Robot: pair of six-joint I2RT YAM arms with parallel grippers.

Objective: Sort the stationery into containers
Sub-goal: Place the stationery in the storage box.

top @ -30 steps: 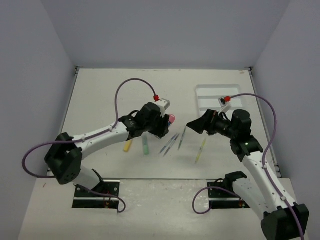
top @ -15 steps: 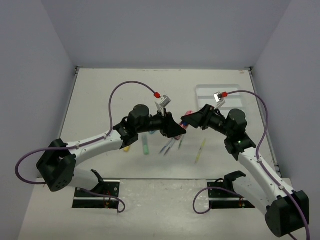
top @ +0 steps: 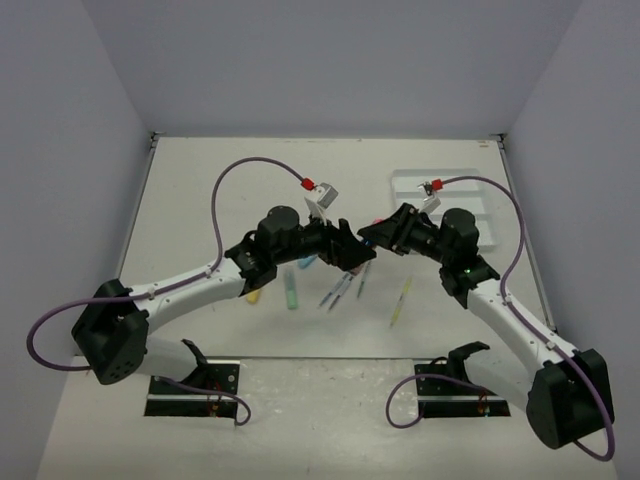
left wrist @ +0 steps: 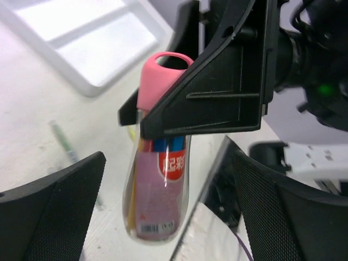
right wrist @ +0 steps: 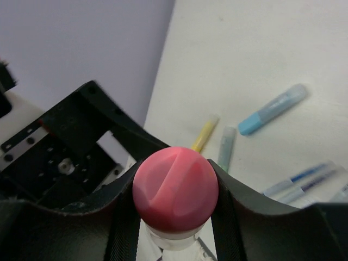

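Observation:
The short pink tube (left wrist: pixel 160 179), clear-bodied with a pink cap (right wrist: pixel 175 187), hangs in the air between the two arms. My right gripper (right wrist: pixel 175 217) is shut on its cap end. My left gripper (left wrist: pixel 163 217) stands open, its fingers (left wrist: pixel 54 206) wide on either side of the tube's base without touching it. From above, the two grippers (top: pixel 352 258) (top: pixel 377 235) meet nose to nose over the table's middle. The white three-compartment tray (top: pixel 412 195) lies at the back right.
On the table below lie a yellow marker (top: pixel 255 293), a green marker (top: pixel 291 292), a light-blue marker (top: pixel 305 263), thin grey pens (top: pixel 340 288) and a yellow-green pen (top: pixel 401 302). Purple cables arch over both arms.
The left arm carried the pink tube rightward to the right gripper. The right gripper closed on its cap, and the left gripper then opened and let go.

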